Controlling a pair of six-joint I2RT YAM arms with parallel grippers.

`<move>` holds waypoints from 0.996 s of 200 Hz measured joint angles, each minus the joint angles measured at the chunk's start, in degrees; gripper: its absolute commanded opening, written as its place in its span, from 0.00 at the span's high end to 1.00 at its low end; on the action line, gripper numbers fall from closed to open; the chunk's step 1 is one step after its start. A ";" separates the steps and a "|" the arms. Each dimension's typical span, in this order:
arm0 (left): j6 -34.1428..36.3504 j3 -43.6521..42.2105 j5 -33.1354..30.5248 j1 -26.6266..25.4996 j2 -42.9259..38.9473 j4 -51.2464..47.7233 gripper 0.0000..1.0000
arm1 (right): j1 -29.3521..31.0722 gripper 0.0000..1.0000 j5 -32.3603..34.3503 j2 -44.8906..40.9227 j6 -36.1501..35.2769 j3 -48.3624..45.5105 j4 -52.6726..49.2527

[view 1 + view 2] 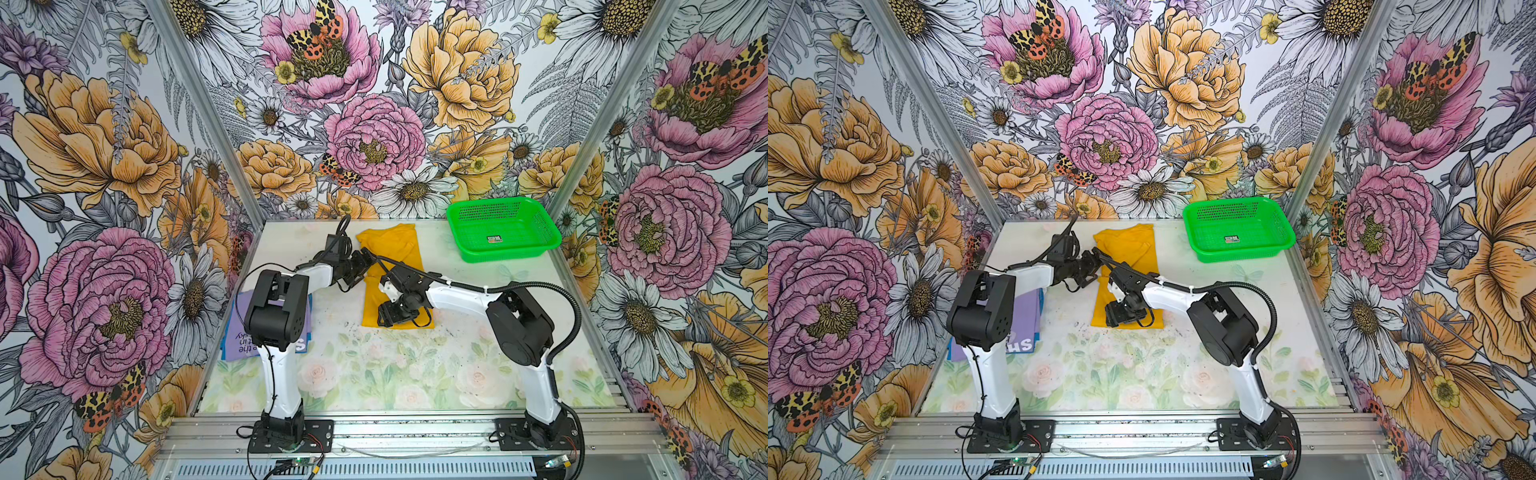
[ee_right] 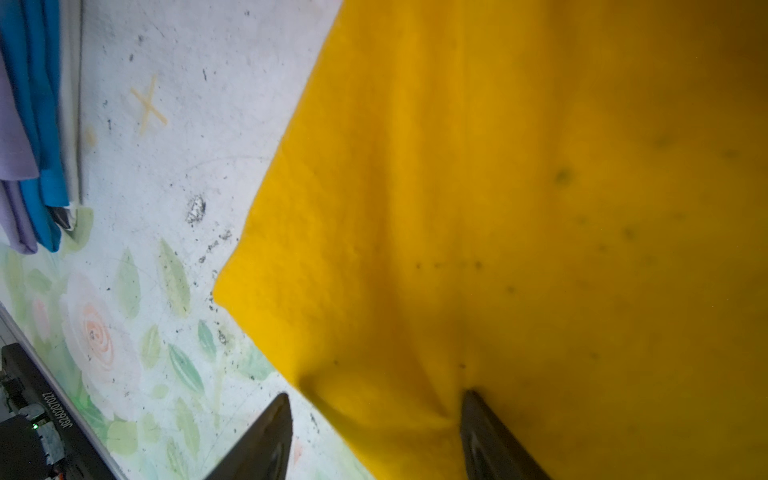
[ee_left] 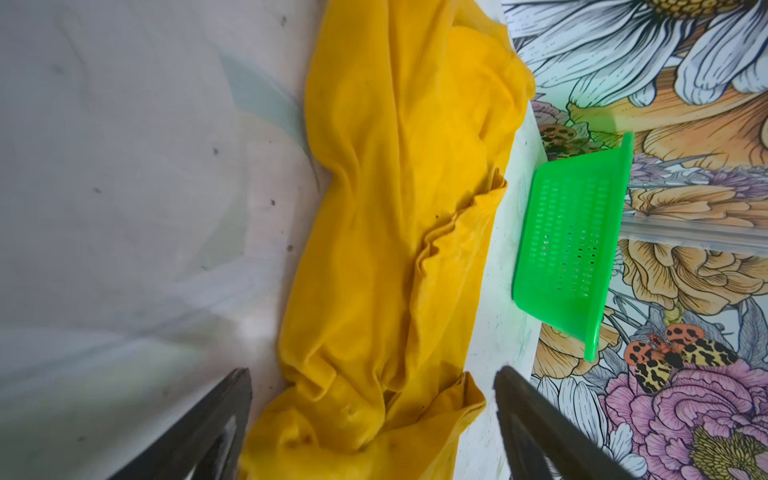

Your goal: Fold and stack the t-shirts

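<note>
Floral walls [image 1: 415, 83] — pale, perhaps stained, tabletop [image 1: 374, 365].

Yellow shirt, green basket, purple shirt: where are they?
yellow t-shirt [image 1: 395, 246], in a top view, far half of its cloth
green basket [image 1: 511, 252], in a top view, its near wall
lavender t-shirt [image 1: 1025, 316], in a top view, plain cloth above its print
</note>
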 measured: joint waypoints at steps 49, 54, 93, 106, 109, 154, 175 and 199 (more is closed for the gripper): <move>1.27 -2.64 0.74 1.70 -5.81 1.05 0.07 | -0.68 0.33 -0.68 -0.79 -0.66 -1.03 0.74; 1.86 -3.52 0.74 1.66 -7.26 0.35 0.07 | -0.72 0.33 -0.63 -1.18 -0.66 -1.42 0.76; 5.46 -15.58 0.02 -0.46 -21.66 -5.79 0.09 | -3.58 0.26 -0.66 -9.55 0.07 -8.68 -0.59; 6.27 -19.69 -0.50 -2.32 -25.14 -7.30 0.10 | -6.05 0.22 -0.61 -14.47 0.96 -12.26 -0.85; 6.49 -20.48 -0.68 -2.73 -25.62 -7.56 0.11 | -6.60 0.22 -0.68 -15.47 0.83 -13.07 -0.85; 6.62 -30.29 -2.78 -8.79 -29.94 -10.54 0.18 | -16.02 0.28 -0.04 -27.50 2.01 -24.68 -0.85; 6.51 -33.09 -4.07 -8.92 -31.01 -10.64 0.20 | -17.99 0.36 -0.42 -28.74 1.75 -28.57 -1.05; 6.51 -35.21 -5.11 -8.92 -31.98 -10.32 0.23 | -18.27 0.47 -1.86 -28.74 0.81 -31.15 -0.96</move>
